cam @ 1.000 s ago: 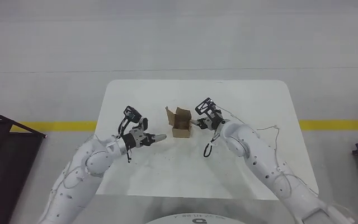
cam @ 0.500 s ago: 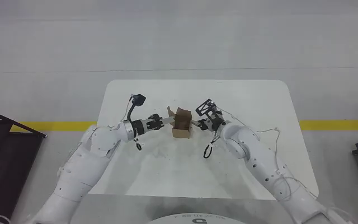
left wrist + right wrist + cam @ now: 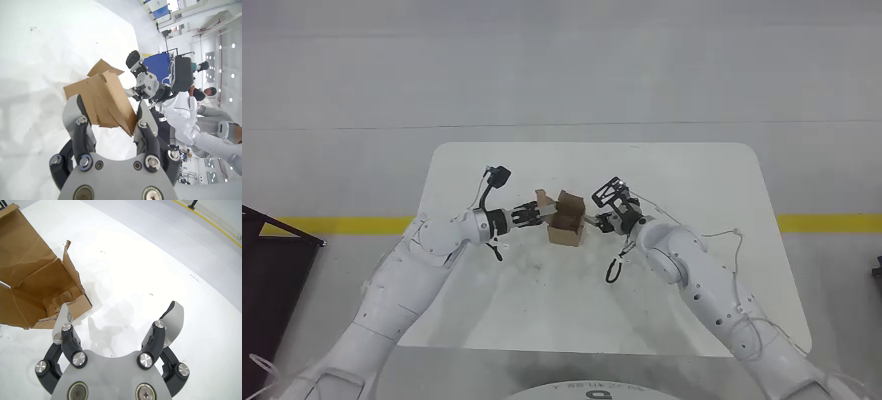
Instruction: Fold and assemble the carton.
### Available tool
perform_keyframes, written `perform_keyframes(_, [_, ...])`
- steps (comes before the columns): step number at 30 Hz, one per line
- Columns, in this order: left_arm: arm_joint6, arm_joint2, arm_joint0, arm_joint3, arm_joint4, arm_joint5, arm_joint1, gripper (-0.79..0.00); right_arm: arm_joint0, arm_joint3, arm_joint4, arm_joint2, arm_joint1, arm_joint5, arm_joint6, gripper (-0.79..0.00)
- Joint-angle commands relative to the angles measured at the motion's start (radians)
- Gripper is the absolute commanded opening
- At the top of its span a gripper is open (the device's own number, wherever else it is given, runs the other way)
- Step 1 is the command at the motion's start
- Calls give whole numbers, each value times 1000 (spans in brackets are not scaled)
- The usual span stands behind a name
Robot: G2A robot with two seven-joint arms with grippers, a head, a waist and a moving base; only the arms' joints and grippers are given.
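A small brown carton (image 3: 564,222) stands open-topped near the middle of the white table (image 3: 692,180), its flaps up and ragged. My left gripper (image 3: 539,212) is at the carton's left side. In the left wrist view that gripper (image 3: 110,104) is open, with a side panel of the carton (image 3: 105,94) between its fingers. My right gripper (image 3: 593,222) is at the carton's right side. In the right wrist view it (image 3: 119,311) is open, one fingertip (image 3: 63,311) resting at the rim of the carton (image 3: 37,279), the other over bare table.
The table's near part (image 3: 572,310) and right half are bare. A yellow floor line (image 3: 832,222) runs behind the table's sides. A dark frame (image 3: 272,235) stands off the left edge.
My left arm has swung in from the left to the carton, and its fingers now straddle the left side panel. The right gripper has stayed by the carton's right side.
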Motion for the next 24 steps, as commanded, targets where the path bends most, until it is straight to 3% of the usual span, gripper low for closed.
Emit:
perform_keyframes(1, [-2,3,-6,6,7,0,-1,-785,0,1,6,3,-2,-3,-1,0])
perform_keyframes(8, [14,4,-10,19,31,7,-1,-785,-27,-13,51,55,5,-58,-25,0])
perform_keyframes(18, [23,-8,13,-3,12,40,0,-785,-187,-176,114,231,51,-230,-57,0])
perform_keyframes(24, [23,-8,15,-5,2,52,-2,-785,-214,-280,68,219,57,-320,-49,0])
